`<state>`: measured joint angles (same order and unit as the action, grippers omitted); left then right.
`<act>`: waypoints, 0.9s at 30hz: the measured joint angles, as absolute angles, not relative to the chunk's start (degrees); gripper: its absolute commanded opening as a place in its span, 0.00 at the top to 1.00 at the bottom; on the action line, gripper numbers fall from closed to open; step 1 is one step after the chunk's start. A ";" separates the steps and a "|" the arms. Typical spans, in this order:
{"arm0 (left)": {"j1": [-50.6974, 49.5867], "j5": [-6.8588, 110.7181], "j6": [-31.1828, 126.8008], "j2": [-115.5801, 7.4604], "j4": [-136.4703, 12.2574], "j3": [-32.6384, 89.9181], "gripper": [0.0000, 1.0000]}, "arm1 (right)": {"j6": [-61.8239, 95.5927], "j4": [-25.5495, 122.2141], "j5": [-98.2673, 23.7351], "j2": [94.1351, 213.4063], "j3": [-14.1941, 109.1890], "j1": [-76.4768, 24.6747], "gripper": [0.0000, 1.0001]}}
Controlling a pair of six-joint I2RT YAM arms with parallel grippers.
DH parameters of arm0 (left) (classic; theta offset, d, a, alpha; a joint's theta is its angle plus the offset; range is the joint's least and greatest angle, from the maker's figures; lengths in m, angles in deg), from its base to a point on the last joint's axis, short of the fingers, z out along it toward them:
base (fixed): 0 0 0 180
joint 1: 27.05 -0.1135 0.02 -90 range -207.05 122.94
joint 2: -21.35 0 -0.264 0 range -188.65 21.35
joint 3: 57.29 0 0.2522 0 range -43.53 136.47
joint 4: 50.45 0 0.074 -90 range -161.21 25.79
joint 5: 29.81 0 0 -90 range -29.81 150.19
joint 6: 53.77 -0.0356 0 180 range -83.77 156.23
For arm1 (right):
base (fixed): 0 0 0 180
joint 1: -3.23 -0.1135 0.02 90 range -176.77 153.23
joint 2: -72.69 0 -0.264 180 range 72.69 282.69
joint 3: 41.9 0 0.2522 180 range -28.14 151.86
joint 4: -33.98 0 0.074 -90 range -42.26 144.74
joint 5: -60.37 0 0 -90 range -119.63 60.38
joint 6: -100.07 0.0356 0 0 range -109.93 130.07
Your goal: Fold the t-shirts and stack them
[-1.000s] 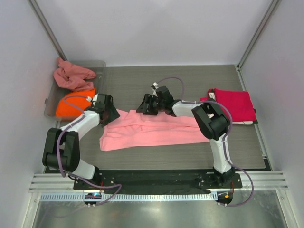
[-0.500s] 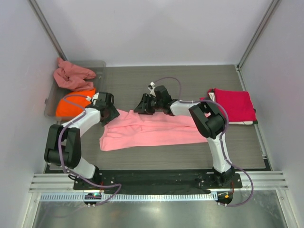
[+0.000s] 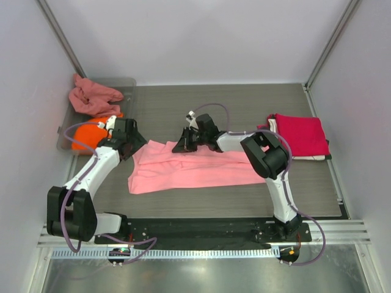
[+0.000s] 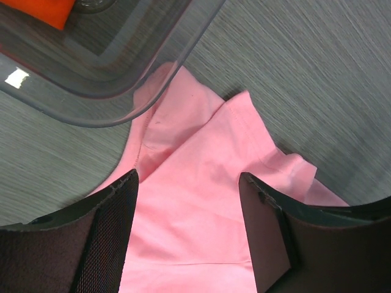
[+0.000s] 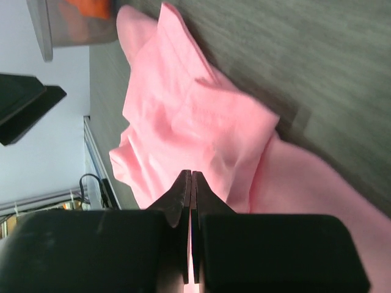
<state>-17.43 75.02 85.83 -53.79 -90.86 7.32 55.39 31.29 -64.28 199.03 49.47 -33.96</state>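
A light pink t-shirt (image 3: pixel 195 168) lies spread lengthwise across the middle of the table. My left gripper (image 3: pixel 135 146) hovers open over its left end (image 4: pixel 195 201), beside the tray corner, fingers apart with only cloth below them. At the shirt's far edge, my right gripper (image 3: pixel 179 146) is shut, its fingertips pressed together on a fold of the pink cloth (image 5: pixel 195 122). In the right wrist view the right gripper (image 5: pixel 191 174) shows no gap. In the left wrist view the left gripper (image 4: pixel 188 178) stands wide.
A grey plastic tray (image 3: pixel 131 91) at the back left holds an orange t-shirt (image 3: pixel 85 137) and a dusty rose one (image 3: pixel 91 97). A folded stack topped by a crimson t-shirt (image 3: pixel 299 134) sits at the right. The tray rim (image 4: pixel 153 79) is close to my left fingers.
The right gripper slid slightly left and closed on the pink shirt's far edge. The left arm swung outward to the left, its gripper staying open at the shirt's left end.
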 measured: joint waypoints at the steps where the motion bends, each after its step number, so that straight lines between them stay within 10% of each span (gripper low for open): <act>1: -17.43 75.20 85.83 -53.79 -91.26 7.32 0.32 | 55.00 31.49 -64.24 198.47 48.77 -34.12 0.99; 6: -17.43 75.59 85.72 -53.79 -91.74 7.28 0.31 | 51.96 35.29 -61.88 193.72 46.10 -34.90 0.59; 27: -17.43 74.58 83.28 -47.14 -84.85 -3.08 0.28 | 46.34 44.91 -50.99 197.04 54.17 -35.17 0.51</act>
